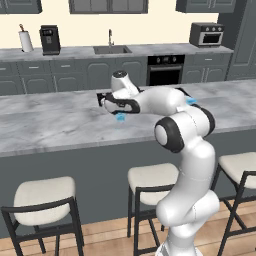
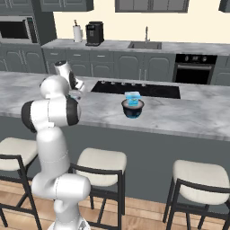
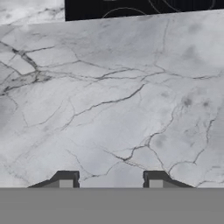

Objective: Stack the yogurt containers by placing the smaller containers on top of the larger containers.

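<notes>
Stretching low and forward over the grey marble counter [image 1: 50, 125] with the white arm [image 1: 165, 100], as seen in the left base view. Lying flush in the counter's far side as the black cooktop [image 2: 134, 89], and edging the top of the hand view. Sitting near the cooktop's front edge in the right base view as a dark bowl [image 2: 133, 112], carrying the pale blue-and-white tub [image 2: 133, 97] upright in it, well apart from the hand. Resting on the counter just under the hand in the left base view as the tiny bright-blue cup [image 1: 120, 118]. Hovering over bare marble as the gripper [image 3: 108, 179], keeping its fingertips [image 3: 65, 180] spread and grasping nothing, as seen in the hand view.
</notes>
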Robot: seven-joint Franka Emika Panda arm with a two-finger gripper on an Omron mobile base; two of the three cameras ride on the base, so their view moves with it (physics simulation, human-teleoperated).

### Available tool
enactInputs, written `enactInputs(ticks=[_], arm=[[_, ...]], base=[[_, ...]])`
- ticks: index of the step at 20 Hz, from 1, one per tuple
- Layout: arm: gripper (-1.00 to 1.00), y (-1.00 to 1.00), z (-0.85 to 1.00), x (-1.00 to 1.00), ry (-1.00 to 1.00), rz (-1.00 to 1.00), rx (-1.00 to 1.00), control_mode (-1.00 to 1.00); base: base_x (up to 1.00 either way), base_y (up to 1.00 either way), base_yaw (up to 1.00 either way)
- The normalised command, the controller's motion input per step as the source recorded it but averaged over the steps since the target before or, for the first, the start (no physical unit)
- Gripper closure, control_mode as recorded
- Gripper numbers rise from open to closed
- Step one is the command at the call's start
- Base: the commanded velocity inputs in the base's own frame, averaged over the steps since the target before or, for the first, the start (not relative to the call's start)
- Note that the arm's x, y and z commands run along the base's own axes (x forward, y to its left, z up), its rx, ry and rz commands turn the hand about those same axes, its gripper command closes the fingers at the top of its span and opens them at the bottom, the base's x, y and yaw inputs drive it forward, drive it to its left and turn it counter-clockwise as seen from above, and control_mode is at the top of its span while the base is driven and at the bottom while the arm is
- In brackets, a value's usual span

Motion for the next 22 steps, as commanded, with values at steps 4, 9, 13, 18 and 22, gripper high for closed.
enactInputs(ticks=[4, 9, 13, 18, 22], arm=[[1.00, -0.25, 0.34, -0.16, 0.00, -0.01, -0.01, -1.00], [1.00, -0.32, 0.34, -0.09, 0.02, -0.04, -0.02, -1.00], [1.00, -0.36, 0.35, -0.03, 0.04, -0.06, -0.02, -1.00], [1.00, -0.38, 0.33, 0.00, 0.06, -0.08, -0.03, -1.00], [1.00, -0.39, 0.37, 0.00, 0.07, -0.10, -0.02, -1.00]], base=[[0.00, 0.00, 0.00], [0.00, 0.00, 0.00], [0.00, 0.00, 0.00], [0.00, 0.00, 0.00], [0.00, 0.00, 0.00]])
